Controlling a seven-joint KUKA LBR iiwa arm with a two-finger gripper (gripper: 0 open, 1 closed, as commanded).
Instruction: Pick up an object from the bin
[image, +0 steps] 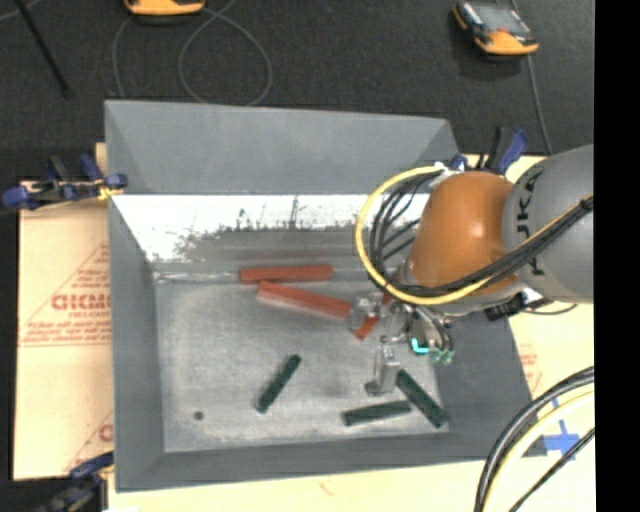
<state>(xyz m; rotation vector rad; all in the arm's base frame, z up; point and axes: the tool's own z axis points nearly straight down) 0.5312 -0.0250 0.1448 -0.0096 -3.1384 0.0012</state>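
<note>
The gripper stands low at the front right of the bin, just beside the flat dark green bar and the slanted dark green bar. Whether it is apart or together cannot be told. The step in hand appears to be the approach; the next move calls for centring across one bar before closing.

Orange wrist cover blocks my look at the bin's right wall and far right corner. Lower red stick: its right end runs under the gripper hardware, so I can't see where it stops. Upper red bar at the foot of the far wall: a real stick, not a reflection. The gripper tip is a blurry metal smear; touching the nearest dark green stick or just above it, can't tell. Tiny dark speck near the floor's front left corner is too small to name.
</note>
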